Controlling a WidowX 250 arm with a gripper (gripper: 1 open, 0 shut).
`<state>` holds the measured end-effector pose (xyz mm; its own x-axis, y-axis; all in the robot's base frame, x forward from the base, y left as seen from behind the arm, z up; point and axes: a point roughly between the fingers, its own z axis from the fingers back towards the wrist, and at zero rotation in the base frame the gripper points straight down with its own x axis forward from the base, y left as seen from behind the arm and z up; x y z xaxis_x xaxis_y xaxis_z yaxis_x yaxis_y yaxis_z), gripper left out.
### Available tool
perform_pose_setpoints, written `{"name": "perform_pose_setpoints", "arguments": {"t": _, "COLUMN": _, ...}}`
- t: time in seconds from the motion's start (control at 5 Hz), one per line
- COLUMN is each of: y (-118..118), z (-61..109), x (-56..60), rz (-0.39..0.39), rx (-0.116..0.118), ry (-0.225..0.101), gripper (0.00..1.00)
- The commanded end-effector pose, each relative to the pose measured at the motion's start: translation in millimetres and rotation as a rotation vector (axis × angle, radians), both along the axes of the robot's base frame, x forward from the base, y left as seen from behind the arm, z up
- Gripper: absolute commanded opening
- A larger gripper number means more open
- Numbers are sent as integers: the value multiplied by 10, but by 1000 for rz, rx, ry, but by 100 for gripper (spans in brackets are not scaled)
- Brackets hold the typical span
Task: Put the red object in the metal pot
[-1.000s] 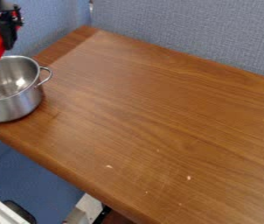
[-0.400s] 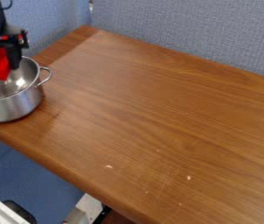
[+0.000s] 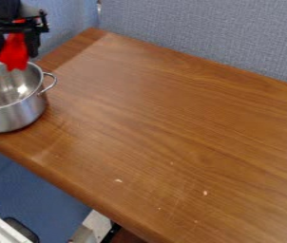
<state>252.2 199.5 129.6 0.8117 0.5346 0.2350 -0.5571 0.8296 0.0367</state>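
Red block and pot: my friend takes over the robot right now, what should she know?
Gripper: shut on the red block, hanging over the back rim of the metal pot.
Pot: stands at the left corner of the wooden table, looks empty.
Done: block picked up and brought to the pot.
Left: lower it over the pot's middle, let go, pull the arm away.

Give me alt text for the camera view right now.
A gripper holds the red object just above the rim of the metal pot, which sits at the left corner of a wooden table; the pot looks empty.
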Motion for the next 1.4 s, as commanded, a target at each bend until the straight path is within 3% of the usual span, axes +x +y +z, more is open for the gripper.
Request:
{"name": "perform_pose_setpoints", "arguments": {"t": 0.0, "y": 235, "z": 97, "x": 83, "rz": -12, "rx": 60, "ry": -40, "gripper": 0}}
{"name": "perform_pose_setpoints", "arguments": {"t": 0.2, "y": 325, "z": -13, "x": 22, "rz": 115, "rx": 97, "ry": -35, "gripper": 0}}
{"name": "perform_pose_setpoints", "arguments": {"t": 0.4, "y": 362, "z": -113, "x": -46, "rz": 223, "rx": 118, "ry": -22, "gripper": 0}}
{"name": "perform_pose_setpoints", "arguments": {"t": 0.6, "y": 408, "z": -310, "x": -116, "rz": 170, "rx": 141, "ry": -12, "gripper": 0}}
{"name": "perform_pose_setpoints", "arguments": {"t": 0.8, "y": 445, "z": -217, "x": -128, "rz": 126, "rx": 104, "ry": -42, "gripper": 0}}
{"name": "perform_pose_setpoints", "arguments": {"t": 1.0, "y": 487, "z": -330, "x": -164, "rz": 89, "rx": 109, "ry": -29, "gripper": 0}}
{"name": "perform_pose_setpoints", "arguments": {"t": 1.2, "y": 494, "z": -435, "x": -146, "rz": 135, "rx": 112, "ry": -13, "gripper": 0}}
